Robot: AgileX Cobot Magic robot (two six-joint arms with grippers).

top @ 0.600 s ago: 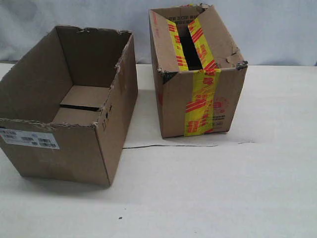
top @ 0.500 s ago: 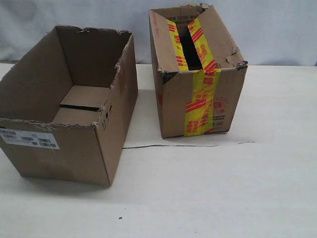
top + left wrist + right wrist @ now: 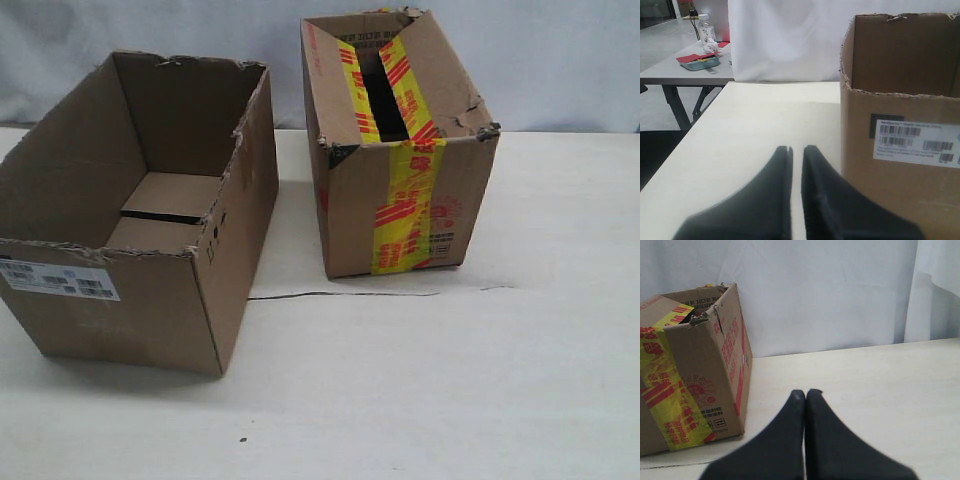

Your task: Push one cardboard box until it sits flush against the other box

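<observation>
The plain cardboard box [image 3: 140,290] stands open-topped at the left of the table, with ragged top edges and a white barcode label [image 3: 58,279] on its near side. The other box [image 3: 350,215], wrapped in yellow tape with red print [image 3: 405,210], stands to its right and further back, with a gap of bare table between them. Neither gripper shows in the exterior view. My left gripper [image 3: 796,148] is shut with nothing in it, well above the table beside the labelled box [image 3: 890,190]. My right gripper [image 3: 805,392] is shut and empty, a short way off the taped box [image 3: 715,365].
A thin dark strand [image 3: 340,294] lies on the white table [image 3: 450,380] in front of the taped box. A white cloth hangs behind. The left wrist view shows the table's side edge [image 3: 690,145] and a second table with a bottle [image 3: 705,32] beyond.
</observation>
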